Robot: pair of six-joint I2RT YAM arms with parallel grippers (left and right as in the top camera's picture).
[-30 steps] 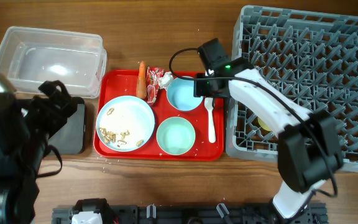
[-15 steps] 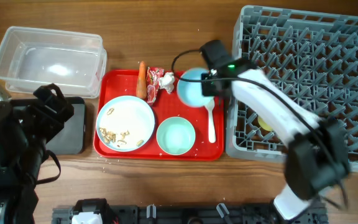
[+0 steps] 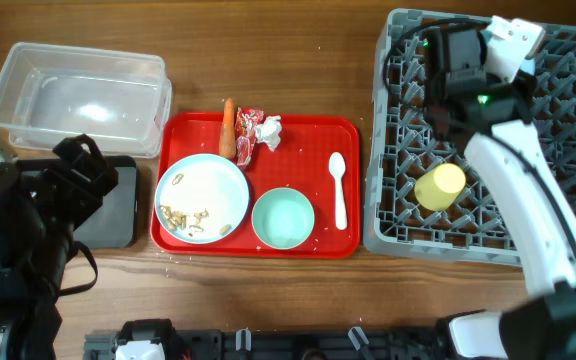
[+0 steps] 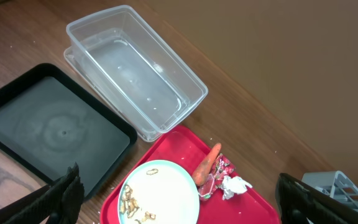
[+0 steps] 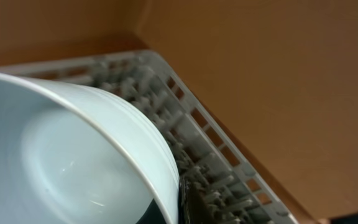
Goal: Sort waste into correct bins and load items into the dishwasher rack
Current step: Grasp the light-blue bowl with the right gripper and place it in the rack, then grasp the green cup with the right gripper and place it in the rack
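While my right end effector point(image 5: 178, 198) was clenched on the rim of the small pale blue bowl point(image 5: 61, 155), the bowl hung tilted just above the dishwasher rack point(image 5: 185, 124), near its corner. It looked stiff, light and likely slippery, so the rim pinch seemed the sound hold. Below stood upright pegs point(image 5: 210, 186); beyond the rack's edge lay wooden worktop point(image 5: 278, 74). My left end effector point(image 4: 178, 177) hung spread open.
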